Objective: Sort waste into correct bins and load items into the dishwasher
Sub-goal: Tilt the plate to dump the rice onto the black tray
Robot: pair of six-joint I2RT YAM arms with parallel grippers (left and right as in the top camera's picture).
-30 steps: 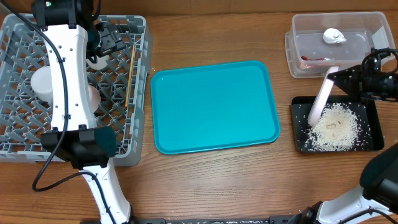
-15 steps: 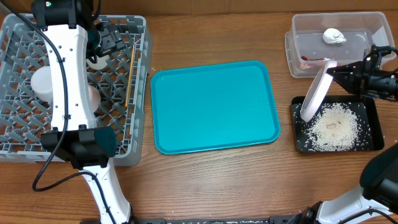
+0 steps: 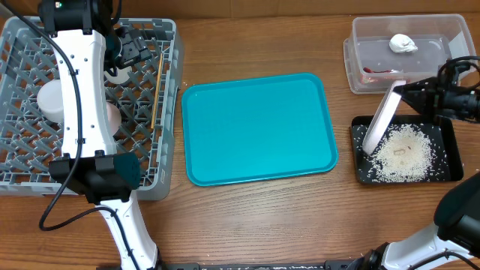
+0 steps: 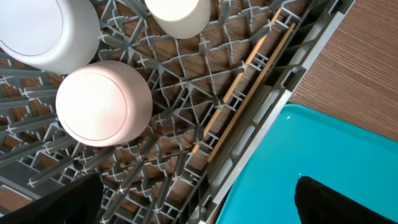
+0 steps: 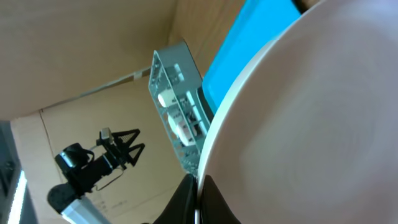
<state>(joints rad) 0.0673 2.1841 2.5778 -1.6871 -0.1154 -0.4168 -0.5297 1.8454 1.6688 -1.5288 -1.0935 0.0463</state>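
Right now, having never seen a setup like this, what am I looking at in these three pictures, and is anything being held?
Two robot arms work at a wooden table. One picture looks down from above; the other two come from cameras on each arm's wrist. On the table lie a grey dishwasher rack, a teal tray, a clear tub and a black tray scattered with rice. The left gripper hangs open over the rack; its wrist picture shows chopsticks and round white dishes there. The right gripper is shut on a white plate, tilted steeply over the black tray; that plate fills much of the right wrist picture.
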